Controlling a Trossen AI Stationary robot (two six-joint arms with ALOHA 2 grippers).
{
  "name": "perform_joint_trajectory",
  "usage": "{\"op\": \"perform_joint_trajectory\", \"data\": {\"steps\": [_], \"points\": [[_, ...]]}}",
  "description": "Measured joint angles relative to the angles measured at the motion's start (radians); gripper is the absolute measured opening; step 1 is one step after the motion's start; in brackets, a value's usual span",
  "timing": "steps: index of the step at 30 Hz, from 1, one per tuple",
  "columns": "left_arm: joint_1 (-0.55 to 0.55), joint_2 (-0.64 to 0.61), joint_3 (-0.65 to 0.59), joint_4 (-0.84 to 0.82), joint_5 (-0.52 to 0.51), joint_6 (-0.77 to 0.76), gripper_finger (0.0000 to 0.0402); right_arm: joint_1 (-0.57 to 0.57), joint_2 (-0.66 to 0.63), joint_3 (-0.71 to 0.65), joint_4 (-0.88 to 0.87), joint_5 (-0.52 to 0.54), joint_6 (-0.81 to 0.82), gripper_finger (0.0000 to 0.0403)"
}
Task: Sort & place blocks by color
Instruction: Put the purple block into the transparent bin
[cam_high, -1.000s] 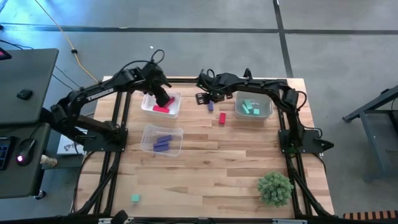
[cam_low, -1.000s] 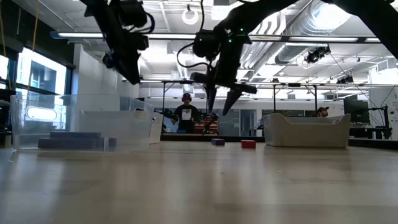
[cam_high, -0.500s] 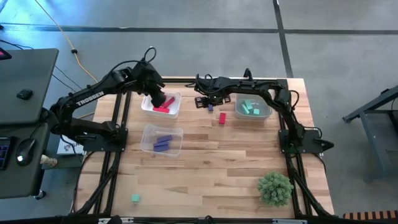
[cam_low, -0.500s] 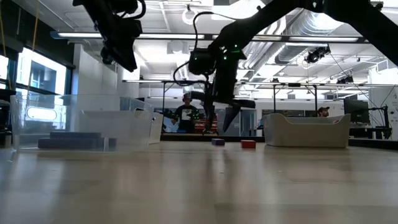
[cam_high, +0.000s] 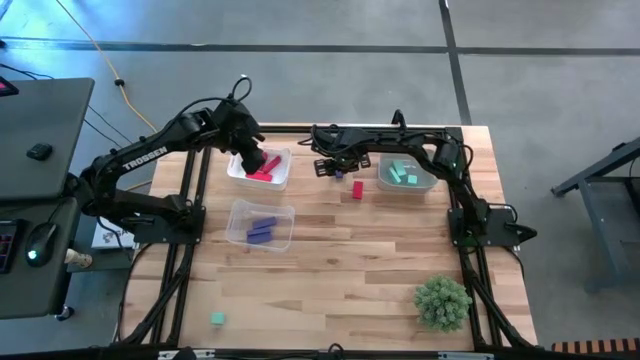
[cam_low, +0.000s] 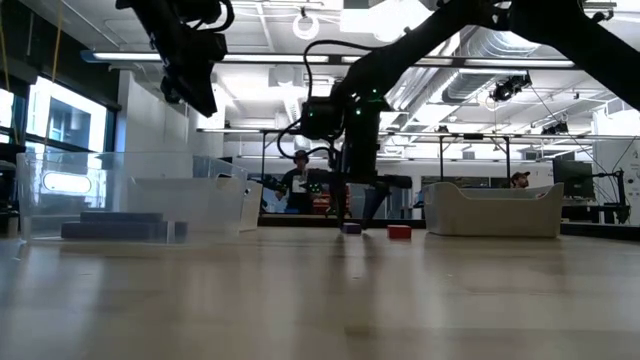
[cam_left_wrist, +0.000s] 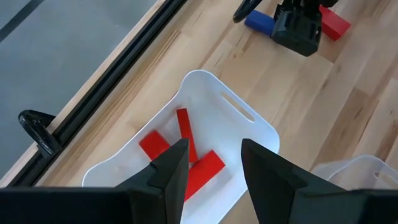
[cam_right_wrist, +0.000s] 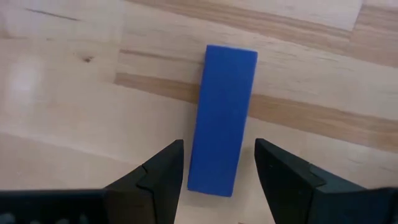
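Right arm: the right gripper (cam_right_wrist: 214, 167) was low over the far middle of the table (cam_high: 340, 270), its jaws spread to either side of a purple block (cam_right_wrist: 222, 120) lying flat on the wood, not yet closed on it and holding nothing.
Left arm: the left gripper (cam_left_wrist: 214, 163) hung above the white bin (cam_left_wrist: 261, 127) at far left, jaws partly apart and empty, over the red blocks (cam_left_wrist: 186, 152) already lying in it.
Loose pieces: a red block (cam_high: 357, 188) sat just beside the purple one on its right and nearer side; a teal cube (cam_high: 217, 318) lay alone at the near left edge, well apart from everything.
Sorted so far: purple bars (cam_high: 261, 230) in the clear bin (cam_high: 232, 212) at left centre; teal blocks (cam_high: 403, 172) in the bin (cam_high: 382, 181) at far right.
Bystander object: a bushy green ball (cam_high: 442, 301) stood at near right, clear of the work.
Risk, grip: the block looked slightly skewed between the fingers, so closing might twist it or pinch only a corner, letting it slip on the lift.
Risk, neighbour: the red block was close enough that a finger could nudge it aside or trap it too.
Risk, crossing: carrying purple to the clear bin would likely bring the right arm close by the left arm, where a brush seemed possible.
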Motion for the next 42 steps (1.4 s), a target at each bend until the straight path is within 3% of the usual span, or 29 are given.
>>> {"op": "perform_joint_trajectory", "data": {"steps": [9, 18, 29, 36, 42], "points": [[0.000, 0.000, 0.000, 0.000, 0.000, 0.014, 0.0138, -0.007, 0.011, 0.000, 0.012, -0.015, -0.001, 0.0164], [0.000, 0.001, 0.000, 0.000, 0.000, 0.014, 0.0138, -0.007, 0.010, 0.000, 0.008, -0.015, -0.008, 0.0079], [0.000, 0.001, 0.000, -0.043, 0.000, 0.003, 0.0138, 0.042, 0.007, 0.021, -0.013, -0.057, -0.091, 0.0078], [0.000, 0.001, 0.000, -0.056, 0.009, -0.013, 0.0138, 0.122, 0.005, 0.134, -0.021, -0.039, -0.164, 0.0078], [0.000, 0.001, 0.000, -0.082, 0.104, -0.063, 0.0138, 0.185, 0.002, 0.267, -0.084, 0.025, -0.299, 0.0078]]}}
